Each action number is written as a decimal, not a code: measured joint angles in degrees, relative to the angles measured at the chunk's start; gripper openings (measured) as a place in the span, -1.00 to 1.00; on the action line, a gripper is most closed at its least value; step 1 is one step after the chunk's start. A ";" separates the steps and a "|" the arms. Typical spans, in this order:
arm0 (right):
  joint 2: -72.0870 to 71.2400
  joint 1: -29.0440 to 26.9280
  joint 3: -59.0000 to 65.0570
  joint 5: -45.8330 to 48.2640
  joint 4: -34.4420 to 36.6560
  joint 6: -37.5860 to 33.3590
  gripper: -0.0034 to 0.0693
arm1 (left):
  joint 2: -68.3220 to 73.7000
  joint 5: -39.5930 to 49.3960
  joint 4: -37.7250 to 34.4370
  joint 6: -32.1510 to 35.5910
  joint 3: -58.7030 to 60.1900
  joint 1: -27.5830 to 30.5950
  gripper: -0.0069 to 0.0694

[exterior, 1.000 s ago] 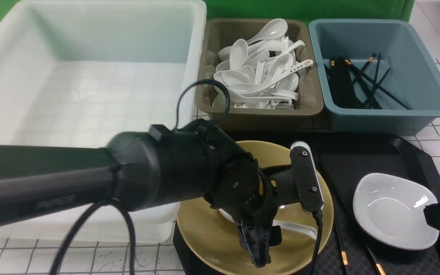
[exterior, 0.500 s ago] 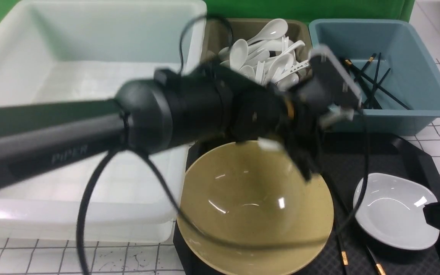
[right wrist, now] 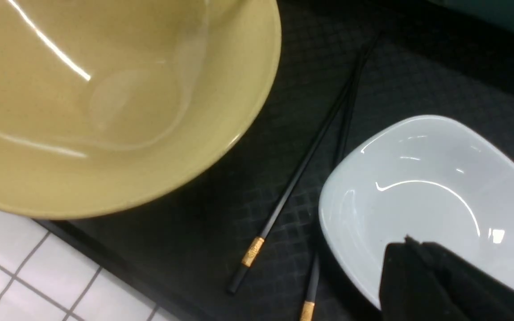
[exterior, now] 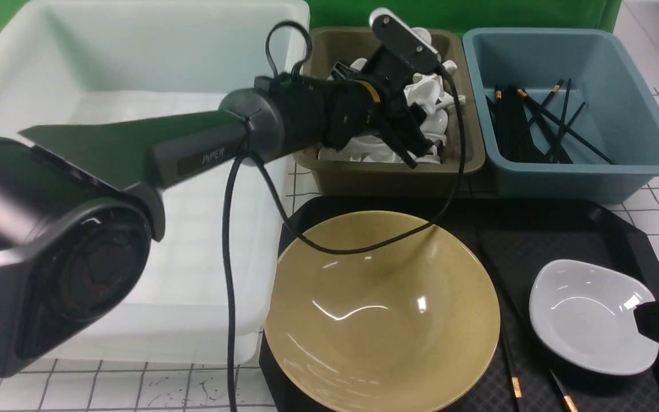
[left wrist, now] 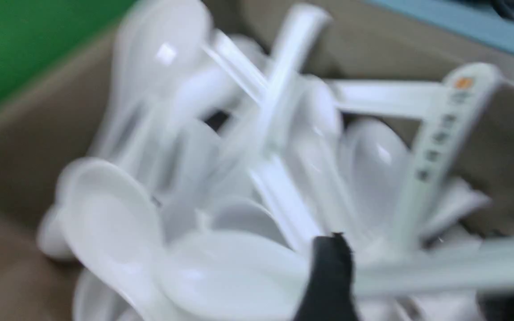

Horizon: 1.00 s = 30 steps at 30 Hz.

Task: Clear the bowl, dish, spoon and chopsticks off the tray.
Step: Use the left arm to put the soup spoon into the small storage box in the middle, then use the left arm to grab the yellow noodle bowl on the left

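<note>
**Left arm over the spoon bin, three things left on the tray**

The left gripper [exterior: 411, 152] hangs over the spoon pile [exterior: 429, 94] in the olive bin [exterior: 386, 178]. Its wrist view is blurred: one black finger shows low among the white handles, and the claw is spread, not pinching. The spoon cannot be picked out. None lies in the bowl [exterior: 381, 309] or on the bare tray [exterior: 535, 229], so I judge it is at that claw or already in the pile.

The bowl stands empty on the tray's left half and the dish [exterior: 590, 315] on its right, with the chopsticks [right wrist: 301, 171] flat between them, near both. The right gripper [right wrist: 411, 249] sits over the dish's right rim, its fingers seemingly pressed together on nothing; contact with the dish cannot be told.

Risks from here:
- A spoon let go from height could strike the ceramic heap and chip, or skip over the bin wall
- The cable [exterior: 364, 250] droops across the bowl's far rim; a low pull-back of the left arm could drag or tip the bowl
- The chopsticks are thin and lie on a textured floor, so a claw may slip off them or nudge the glossy dish
</note>
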 joint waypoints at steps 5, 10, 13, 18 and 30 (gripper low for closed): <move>0.00 0.00 0.80 -0.17 0.05 0.00 -0.78 | -4.22 35.34 0.55 -1.27 -11.60 -1.82 0.58; 0.00 0.00 0.80 -0.46 0.29 0.00 -0.78 | -5.47 51.62 0.96 -1.80 -14.03 -2.53 0.61; 0.00 0.00 0.80 -0.78 0.53 0.00 -0.78 | -4.49 52.30 1.64 -2.33 -11.93 -2.53 0.61; 0.00 0.00 0.80 -0.77 1.20 0.00 -0.77 | -3.64 52.41 1.45 -2.12 -7.71 -2.57 0.61; 0.00 0.00 0.80 -0.77 1.74 0.00 -0.75 | -0.95 54.48 -3.24 7.95 -3.97 -2.03 -0.43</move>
